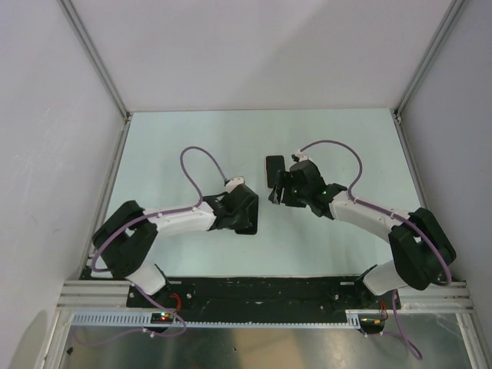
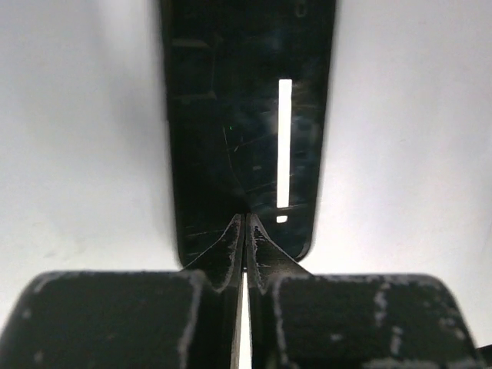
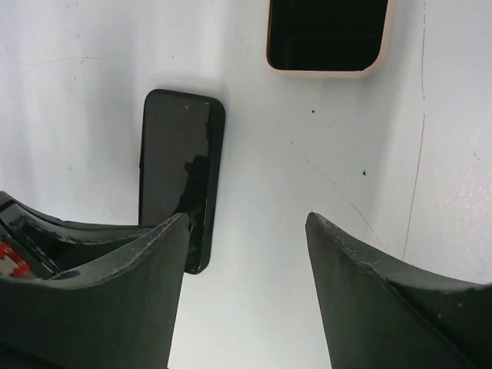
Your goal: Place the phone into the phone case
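Pressing together with no gap, the jaws of the left gripper (image 2: 246,223) meet tip to tip. The tips appear to rest on the near end of a black slab that looks like the phone. The left wrist view shows its surface: glossy, finely scratched, with a rounded corner and a bright strip of reflected light along its length. From the top view only a dark sliver of it (image 1: 247,229) shows beneath the left gripper (image 1: 244,215).

The jaws of the right gripper (image 3: 247,219) stand wide apart with nothing between them but bare table (image 3: 346,169). The fingers (image 3: 369,292) are matte black with curved inner faces.

The phone (image 3: 178,169) lies flat on the table just outside the left-hand finger, which hides its near end. It is a slim black bar with rounded corners, and its shiny face mirrors the finger. In the top view the phone (image 1: 274,169) lies lengthwise beneath the left gripper, apart from the case.

The right wrist view shows a second thing, the case. A dark slab with a pale pinkish rim (image 3: 327,31) lies farther off and is cut by the frame edge.

The table is white and smooth, with a few specks and hairline marks.
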Controlling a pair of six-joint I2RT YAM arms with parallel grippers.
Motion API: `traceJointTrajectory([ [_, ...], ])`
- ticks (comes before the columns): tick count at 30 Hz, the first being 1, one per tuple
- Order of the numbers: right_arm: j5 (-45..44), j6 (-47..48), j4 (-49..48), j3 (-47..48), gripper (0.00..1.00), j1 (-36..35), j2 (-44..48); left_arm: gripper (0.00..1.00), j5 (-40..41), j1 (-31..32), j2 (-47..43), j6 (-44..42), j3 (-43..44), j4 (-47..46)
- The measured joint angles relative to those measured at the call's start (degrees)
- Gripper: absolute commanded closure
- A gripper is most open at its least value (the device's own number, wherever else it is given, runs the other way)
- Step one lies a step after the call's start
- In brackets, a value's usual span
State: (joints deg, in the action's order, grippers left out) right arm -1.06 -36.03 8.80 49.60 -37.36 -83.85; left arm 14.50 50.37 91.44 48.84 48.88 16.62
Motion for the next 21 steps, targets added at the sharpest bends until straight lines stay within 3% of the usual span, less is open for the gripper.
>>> traceJointTrajectory([
  [5, -0.37, -1.38, -0.68, 0.02, 0.24, -0.76, -0.31, 0.75, -1.64, -6.1, -5.31, -2.47, -0.44, 7.43],
  [12, -5.31, -3.08, 1.31, 5.2, 0.1, -7.82, -7.28, 0.46, -1.81, -13.97, -16.04, -6.58, 0.11, 10.64],
  [21, -12.41, -4.02, 5.2, 19.08, 0.11, -12.52, -20.52, 0.47, -4.81, -15.74, -16.9, -7.26, -0.04, 10.97],
])
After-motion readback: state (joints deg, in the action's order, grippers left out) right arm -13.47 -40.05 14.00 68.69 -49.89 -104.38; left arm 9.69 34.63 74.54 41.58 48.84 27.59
